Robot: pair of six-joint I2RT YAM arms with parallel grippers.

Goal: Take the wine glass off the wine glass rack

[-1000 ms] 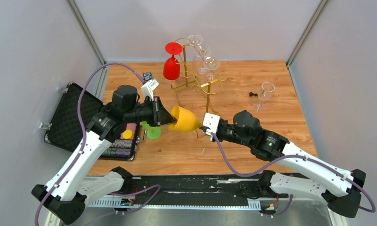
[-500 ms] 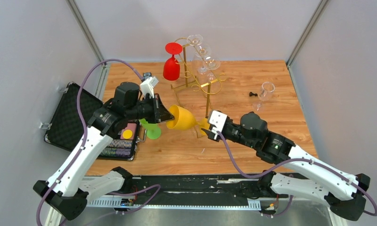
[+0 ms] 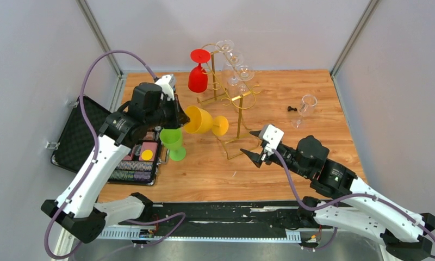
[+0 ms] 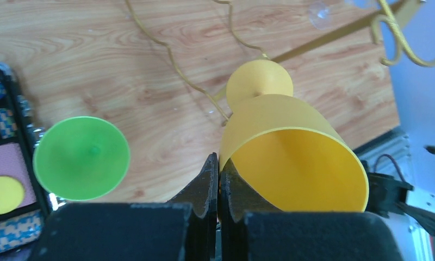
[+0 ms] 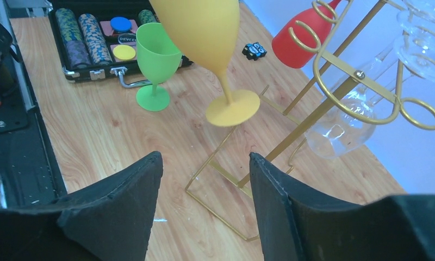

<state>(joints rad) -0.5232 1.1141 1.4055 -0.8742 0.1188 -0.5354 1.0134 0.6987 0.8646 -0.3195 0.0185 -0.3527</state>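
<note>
Yellow wine glass [image 3: 200, 119] pinched at the rim in the left gripper [image 3: 177, 117], jaws closed tight with the bowl's wall caught between the two fingers; bowl lying out ahead of those jaws and a little to their right, tilted, stem and foot farthest from them. Foot well above the base wire of the gold wine glass rack [image 3: 238, 106]. Straight ahead of the right gripper [image 5: 205, 160] too, well apart from its fingers; jaws there spread wide, holding nothing. On the rack beyond, hanging bowl-down, a red glass [image 3: 198, 79] and several clear glasses [image 3: 232, 60]. Left of the left jaws, upright on its foot, a green glass [image 4: 80, 157], next to an open chip case [image 3: 85, 136] with stacked chips; lettering on one dark chip too small to read, likewise the pale marks on a small dark block [image 5: 255, 50]. Underneath, a wooden table [image 3: 313, 81] with light grain; around it, plain pale grey walls [image 3: 291, 32]
</note>
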